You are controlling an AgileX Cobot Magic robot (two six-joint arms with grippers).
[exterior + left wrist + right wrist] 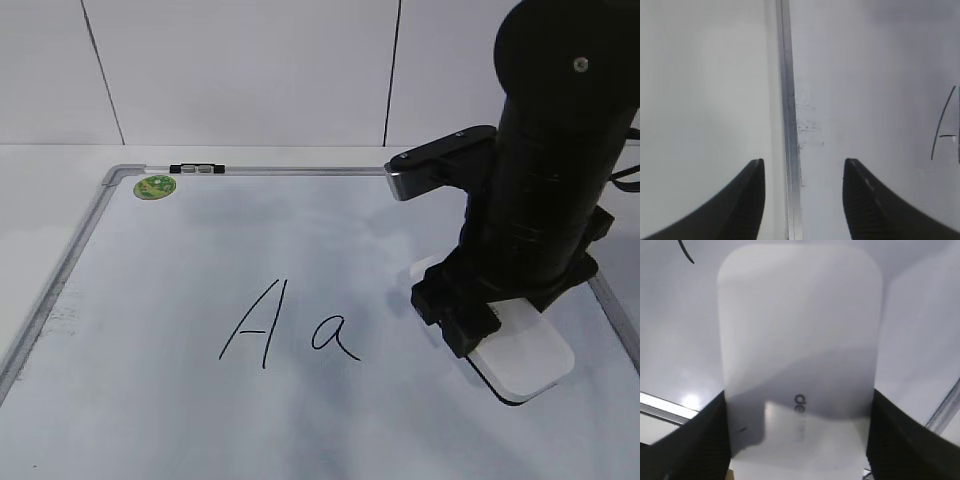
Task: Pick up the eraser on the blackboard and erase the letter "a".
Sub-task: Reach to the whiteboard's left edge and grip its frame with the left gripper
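Board: the large white dry-erase blackboard (300, 420) with its grey metal frame lay flat, a round green sticker (155, 186) at its far left corner.
Letters: a small handwritten letter "a" (335, 336) in black marker sat mid-board, just right of a tall capital "A" (256, 322).
Eraser: the white rounded plastic eraser (525, 362) was held above the board, right of the "a".
Right gripper (799, 440): jaws flanked the eraser's sides, touching it; eraser lifted.
Left gripper (802, 197): open, holding nothing, straddling the board's left frame rail.

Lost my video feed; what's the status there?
Right gripper holds white plastic eraser above the board. Left gripper open, empty. Small handwritten "a" unerased, path clear.
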